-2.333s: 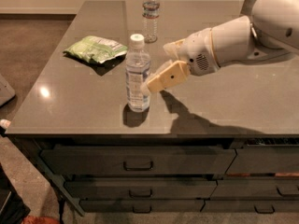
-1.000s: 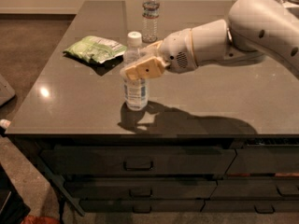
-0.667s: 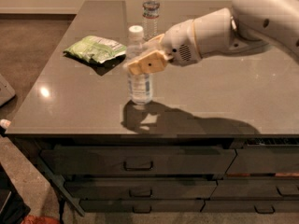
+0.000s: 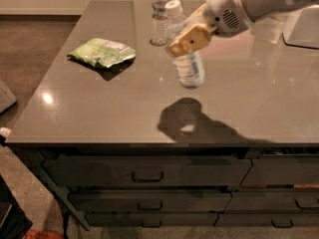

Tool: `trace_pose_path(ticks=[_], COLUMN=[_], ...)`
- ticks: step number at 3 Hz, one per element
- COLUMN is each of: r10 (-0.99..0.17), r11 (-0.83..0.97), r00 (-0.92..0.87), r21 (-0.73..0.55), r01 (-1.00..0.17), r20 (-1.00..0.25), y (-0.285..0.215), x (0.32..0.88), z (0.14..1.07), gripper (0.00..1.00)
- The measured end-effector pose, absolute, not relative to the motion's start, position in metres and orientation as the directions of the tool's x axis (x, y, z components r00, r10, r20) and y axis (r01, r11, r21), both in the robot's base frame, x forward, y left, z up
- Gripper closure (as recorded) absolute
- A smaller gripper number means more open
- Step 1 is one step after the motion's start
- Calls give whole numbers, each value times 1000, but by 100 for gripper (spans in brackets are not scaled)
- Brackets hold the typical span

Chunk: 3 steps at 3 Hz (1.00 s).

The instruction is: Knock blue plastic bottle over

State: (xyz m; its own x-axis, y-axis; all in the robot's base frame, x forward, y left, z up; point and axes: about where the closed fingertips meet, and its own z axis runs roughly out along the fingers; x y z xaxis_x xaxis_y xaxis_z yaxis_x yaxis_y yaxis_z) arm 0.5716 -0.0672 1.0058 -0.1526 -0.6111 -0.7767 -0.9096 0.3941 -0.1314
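The blue plastic bottle [image 4: 191, 68] is clear, with a wide white cap and a blue-and-white label. It hangs tilted above the grey tabletop [image 4: 99, 108], cap leaning back-left, and its shadow lies apart from it on the surface below. My gripper [image 4: 189, 39], with tan fingers [image 4: 185, 42], reaches in from the upper right and is shut around the bottle's upper half.
A slimmer clear bottle with a red-and-white label [image 4: 159, 15] stands just behind the held bottle. A green snack bag [image 4: 102, 53] lies at the left. A white appliance [image 4: 303, 26] and a paper [image 4: 269, 30] sit at the back right. Drawers [image 4: 147, 173] run below the front edge.
My gripper came in from the right and closed on the bottle's upper part. The bottle has left the table, risen and tilted, and its shadow now lies apart from it.
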Motion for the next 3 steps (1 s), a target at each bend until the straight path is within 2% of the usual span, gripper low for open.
trace_pose_path(ticks=[2,3], r10=[-776,-871], r11=[431,392], r00=[-223,-266], r21=[-239,-258], r01=[-870,-883], r20=[-589,-414], y=[-126,-153], x=[574,571], z=[1020,1004], gripper=[100,100])
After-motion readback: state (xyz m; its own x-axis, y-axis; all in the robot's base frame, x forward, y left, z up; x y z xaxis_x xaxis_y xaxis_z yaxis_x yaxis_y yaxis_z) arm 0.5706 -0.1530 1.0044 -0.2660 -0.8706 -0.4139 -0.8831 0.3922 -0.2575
